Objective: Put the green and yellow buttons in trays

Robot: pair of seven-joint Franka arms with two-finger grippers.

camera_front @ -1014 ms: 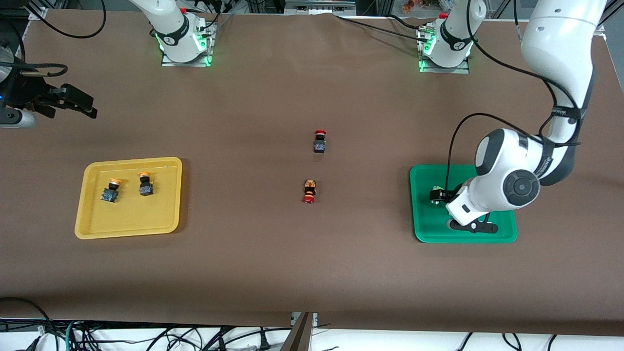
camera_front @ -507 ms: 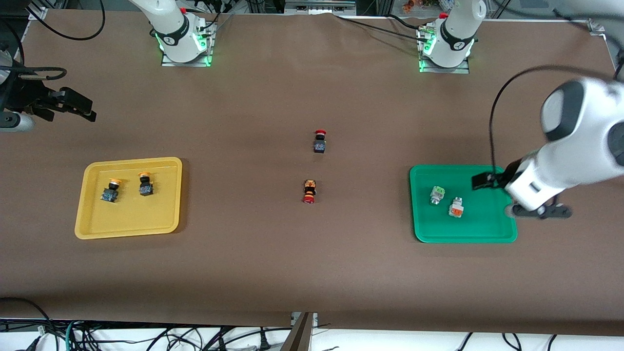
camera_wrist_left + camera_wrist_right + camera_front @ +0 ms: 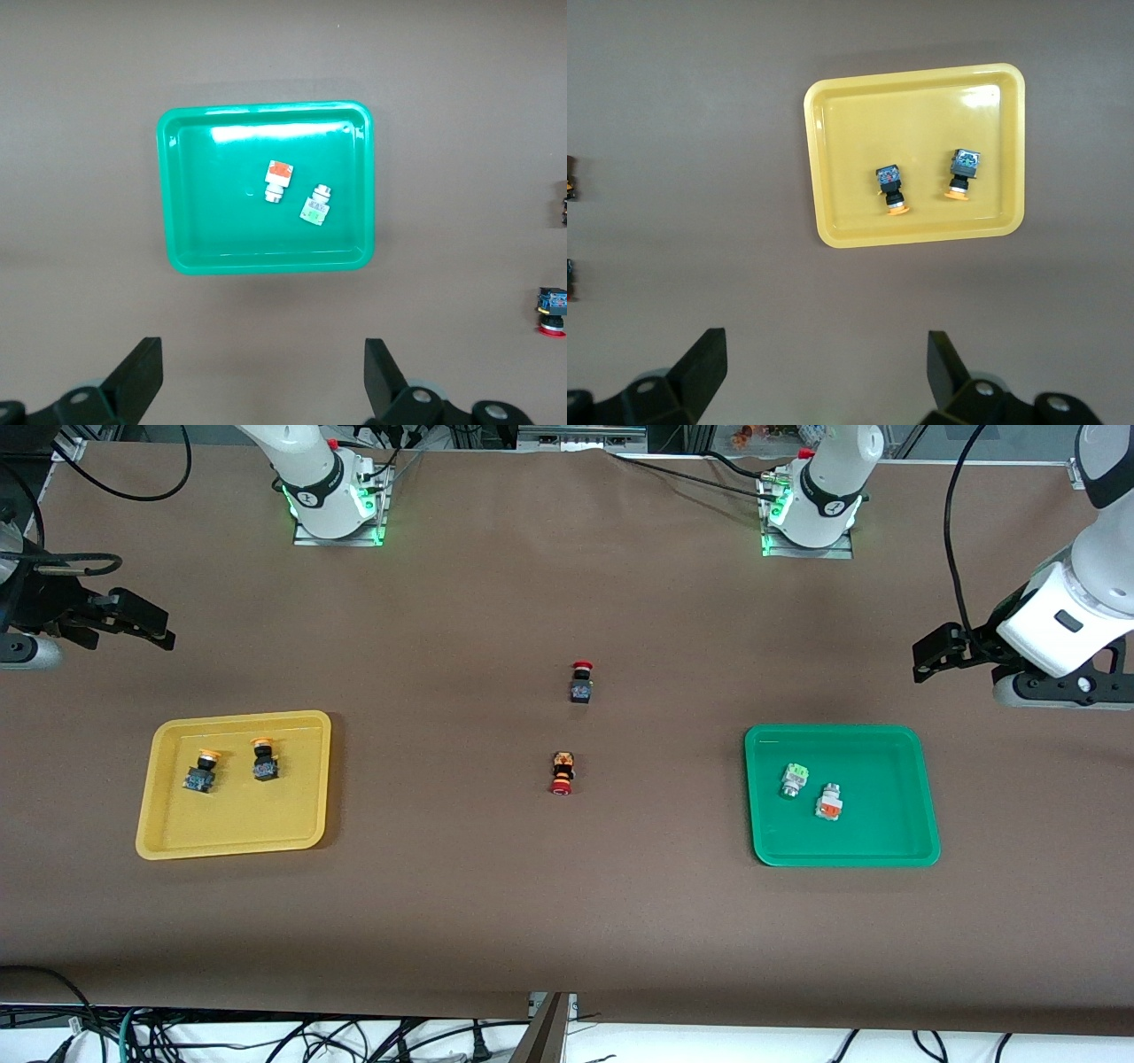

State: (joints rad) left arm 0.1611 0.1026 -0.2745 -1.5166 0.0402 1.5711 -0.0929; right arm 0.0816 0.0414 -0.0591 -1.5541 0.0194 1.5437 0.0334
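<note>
The green tray (image 3: 886,841) lies toward the left arm's end of the table. In it lie two pale grey buttons, one green-faced (image 3: 795,779) and one orange-faced (image 3: 829,802). The left wrist view shows the same tray (image 3: 266,266) and buttons (image 3: 314,205) (image 3: 278,180). The yellow tray (image 3: 230,824) holds two yellow-capped buttons (image 3: 202,771) (image 3: 264,759), which also show in the right wrist view (image 3: 890,188) (image 3: 962,173). My left gripper (image 3: 926,662) (image 3: 263,354) hangs open and empty over bare table beside the green tray. My right gripper (image 3: 159,629) (image 3: 824,345) waits open over bare table beside the yellow tray (image 3: 921,235).
Two red-capped buttons lie mid-table between the trays: a black-bodied one (image 3: 580,682) and, nearer the front camera, an orange-black one (image 3: 562,772). The arm bases (image 3: 332,496) (image 3: 811,505) stand along the table's back edge. Cables hang below the front edge.
My left arm has risen off the green tray and swung toward the table's end, uncovering both grey buttons. The right gripper has barely shifted.
</note>
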